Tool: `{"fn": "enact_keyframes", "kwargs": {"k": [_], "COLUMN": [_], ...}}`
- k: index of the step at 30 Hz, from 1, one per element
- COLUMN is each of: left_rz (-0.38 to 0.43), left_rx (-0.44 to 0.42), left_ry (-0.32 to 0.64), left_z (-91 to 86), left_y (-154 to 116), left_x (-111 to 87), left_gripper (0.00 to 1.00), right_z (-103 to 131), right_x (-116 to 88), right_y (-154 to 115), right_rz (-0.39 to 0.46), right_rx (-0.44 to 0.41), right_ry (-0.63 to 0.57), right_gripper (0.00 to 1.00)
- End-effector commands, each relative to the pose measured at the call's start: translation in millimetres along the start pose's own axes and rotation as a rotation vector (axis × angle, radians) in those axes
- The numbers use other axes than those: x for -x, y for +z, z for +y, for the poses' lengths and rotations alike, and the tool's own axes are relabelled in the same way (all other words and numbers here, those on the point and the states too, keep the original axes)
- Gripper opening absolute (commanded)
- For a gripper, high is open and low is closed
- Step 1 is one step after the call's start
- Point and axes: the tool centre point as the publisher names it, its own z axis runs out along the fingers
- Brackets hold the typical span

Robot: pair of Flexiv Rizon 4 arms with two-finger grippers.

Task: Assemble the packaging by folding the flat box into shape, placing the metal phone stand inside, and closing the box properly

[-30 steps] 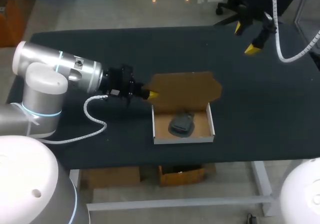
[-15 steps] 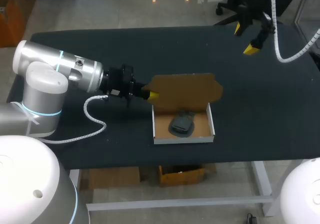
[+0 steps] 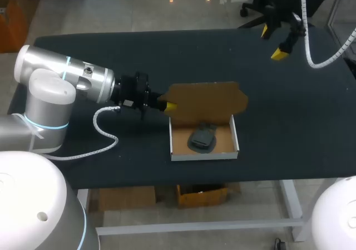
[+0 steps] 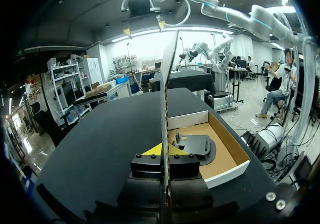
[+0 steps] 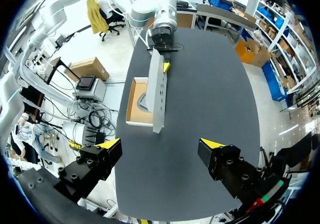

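Observation:
The box [image 3: 204, 154] is a white tray with a brown inside, near the table's front edge. The dark metal phone stand [image 3: 202, 138] lies in it. Its brown lid [image 3: 208, 101] stands raised along the far side. My left gripper [image 3: 168, 106] is shut on the lid's left edge. In the left wrist view the lid [image 4: 164, 84] shows edge-on between the gripper's [image 4: 165, 149] yellow tips, with the stand [image 4: 196, 146] beside it. My right gripper [image 3: 272, 43] hangs open, high over the far right of the table. Its wrist view shows the box [image 5: 131, 102] far ahead of the gripper [image 5: 161, 143].
The black table [image 3: 278, 127] bears only the box. A white cable [image 3: 105, 136] from my left arm loops onto the table at the box's left.

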Motion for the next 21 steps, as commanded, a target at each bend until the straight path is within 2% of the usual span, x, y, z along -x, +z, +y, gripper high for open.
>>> {"fn": "enact_keyframes", "kwargs": {"k": [1,16,17,18,19,21], "left_rz": [0.0,0.0,0.0,0.0,0.0,0.0], "left_rx": [-0.002,-0.002,-0.002,-0.002,-0.002,-0.002], "left_ry": [0.001,0.001,0.001,0.001,0.001,0.001], "left_z": [4.3,4.3,4.3,4.3,4.3,4.3], "left_y": [4,4,4,4,4,4], "left_x": [-1.2,-1.2,-1.2,-1.2,-1.2,-1.2], "left_gripper": [0.0,0.0,0.0,0.0,0.0,0.0], "right_z": [27,80,82,88,92,99], "right_x": [13,53,54,58,59,63], "right_y": [5,31,32,35,37,43], "right_rz": [-0.001,-0.023,-0.023,-0.02,-0.019,-0.019], "right_rx": [-0.074,-0.173,-0.184,-0.189,-0.199,-0.225], "right_ry": [0.022,-0.023,-0.023,-0.026,-0.033,-0.034], "right_gripper": [1.0,1.0,0.98,0.65,0.63,0.7]}}
